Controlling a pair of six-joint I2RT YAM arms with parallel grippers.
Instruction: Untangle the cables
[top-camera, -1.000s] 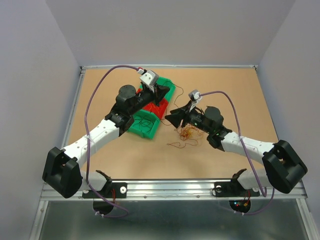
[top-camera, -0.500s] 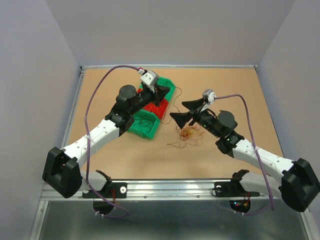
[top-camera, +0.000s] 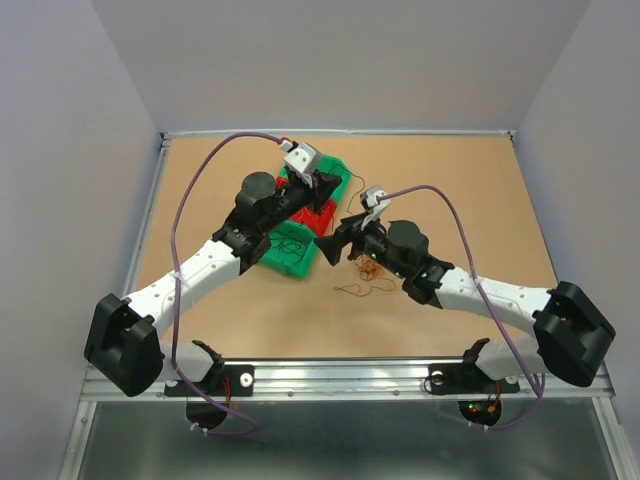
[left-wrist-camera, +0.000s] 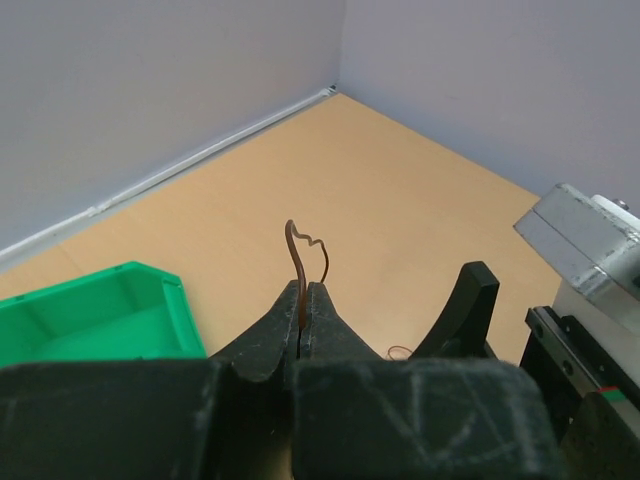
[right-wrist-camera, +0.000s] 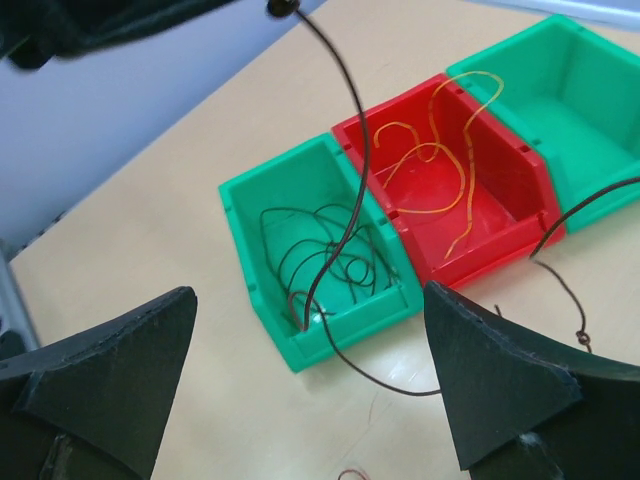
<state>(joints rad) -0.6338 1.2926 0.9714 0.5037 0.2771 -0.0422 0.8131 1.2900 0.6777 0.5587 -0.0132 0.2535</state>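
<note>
We find the task partly complete. Three bins stand in a row on the desk (top-camera: 460, 180): a near green bin (right-wrist-camera: 300, 225) holding a loose coil of dark cables (right-wrist-camera: 325, 255), a red bin (right-wrist-camera: 470, 200) holding orange-yellow cables (right-wrist-camera: 440, 160), and a far green bin (right-wrist-camera: 575, 90) that shows no contents in the right wrist view. The left claw (left-wrist-camera: 302, 310) is clenched on a single brown cable (left-wrist-camera: 300, 255), whose free end curls above the jaws in the left wrist view; in the right wrist view this strand hangs from 12 o'clock down toward the near green bin and trails onto the desk. We judge that it is being carried for sorting and is not yet deposited. The right claw (right-wrist-camera: 310, 370) is released, jaws spread wide and grasping nothing, hovering near the bins. In the top view a small orange-reddish tangle (top-camera: 368, 268) lies on the desk beside the right claw, with a loose reddish strand (top-camera: 362, 290) toward 6 o'clock of it. We assess that this remaining knot and stray strand are the work left.
</note>
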